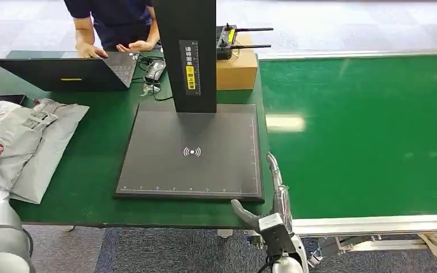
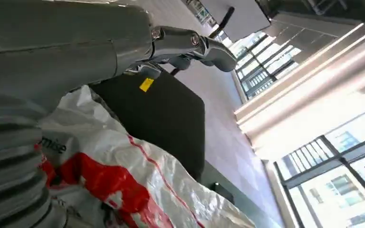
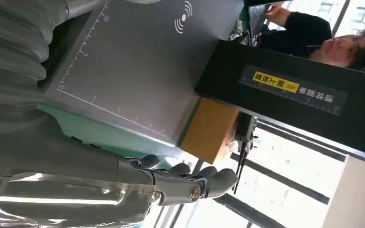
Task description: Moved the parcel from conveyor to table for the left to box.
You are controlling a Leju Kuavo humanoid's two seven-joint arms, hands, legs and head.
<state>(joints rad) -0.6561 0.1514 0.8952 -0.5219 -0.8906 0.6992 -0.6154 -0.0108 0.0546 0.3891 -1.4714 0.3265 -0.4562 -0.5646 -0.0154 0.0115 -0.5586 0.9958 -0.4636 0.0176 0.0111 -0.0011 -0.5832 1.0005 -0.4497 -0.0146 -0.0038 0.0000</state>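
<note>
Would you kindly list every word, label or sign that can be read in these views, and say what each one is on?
"mise": partial grey lettering on the white and red parcel, the start cut off.
Wireless-wave symbol, no words: on the dark scanner pad.
Yellow and white label on the black post: characters too small to read.
Printed labels on the grey parcels: blurred.

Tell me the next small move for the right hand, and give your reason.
Probably hold the right hand where it is, at the near edge of the conveyor, fingers open and holding nothing. The green belt shows no parcel to pick, and the scanner pad is bare. The grey parcels already lie on the table at the left.
</note>
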